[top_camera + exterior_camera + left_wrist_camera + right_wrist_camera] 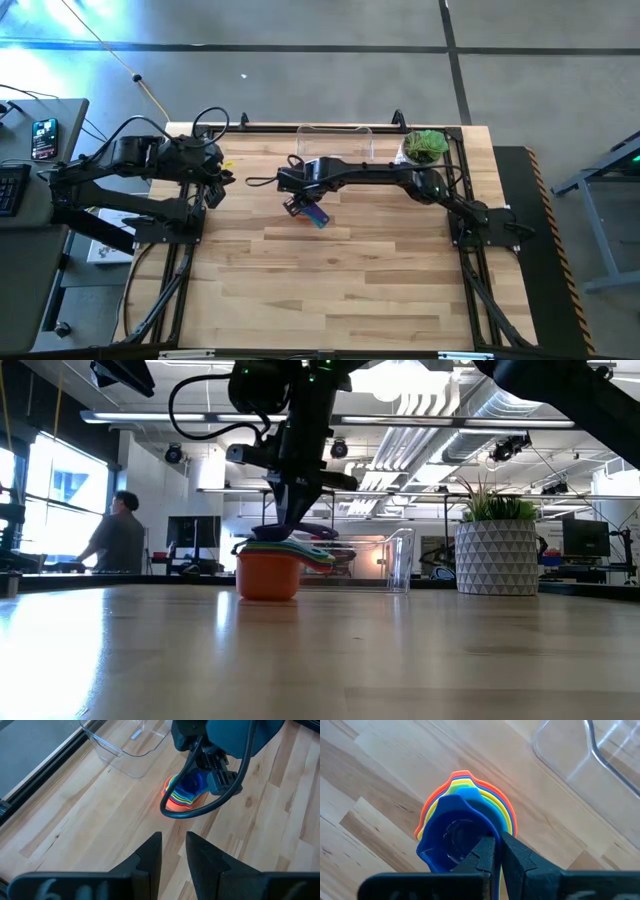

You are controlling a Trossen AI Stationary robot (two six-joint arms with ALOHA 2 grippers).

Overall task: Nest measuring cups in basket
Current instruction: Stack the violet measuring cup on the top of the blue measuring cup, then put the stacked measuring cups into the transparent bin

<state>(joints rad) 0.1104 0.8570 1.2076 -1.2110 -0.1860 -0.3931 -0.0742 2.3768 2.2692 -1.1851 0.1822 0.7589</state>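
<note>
The measuring cups sit nested in one stack on the table, with the orange cup outermost and the blue cup innermost on top. The stack stands just in front of the clear basket, outside it. My right gripper reaches from the right to the table's middle and is shut on the blue cup from above. My left gripper waits near the table's left edge, empty, with a narrow gap between its fingers. It looks toward the stack. My right gripper pinches a thin edge of the blue cup between its two fingers. The edge is on the cup's side nearest the wrist; rim or handle, the fingers hide. The fingers point down from above. The blue cup sits inside the stack, which rests on the table by the orange cup's bottom.
A white pot with a green plant stands at the far right, beside the basket. A black frame rail runs along the table's far edge. The near half of the wooden table is bare. A person stands in the room behind.
</note>
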